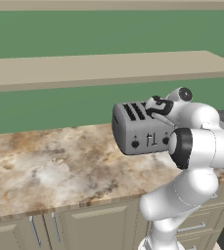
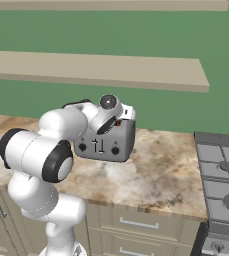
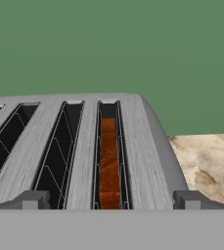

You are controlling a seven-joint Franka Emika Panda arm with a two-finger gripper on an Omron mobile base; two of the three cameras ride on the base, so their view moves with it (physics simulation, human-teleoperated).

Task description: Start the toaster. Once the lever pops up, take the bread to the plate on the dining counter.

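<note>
Sitting deep in the toaster's (image 3: pixel 84 146) rightmost slot, the bread (image 3: pixel 108 163) shows as an orange-brown edge in the hand view, its top below the slot rim. That grey four-slot toaster stands on the marbled desk (image 1: pixel 45 166), with a stove (image 2: pixel 221 175) at about 3 o'clock from it in the right base view. Hovering just above the toaster's top, the end effector (image 3: pixel 108 201) has its fingertips (image 3: pixel 30 200) spread wide, straddling the bread's slot, gripping nothing. Judging from this, the right lever on the front is already down and the toaster is running; the hand should wait above the bread's slot until the lever and bread pop up, then grip the bread without nudging the toaster backward.
</note>
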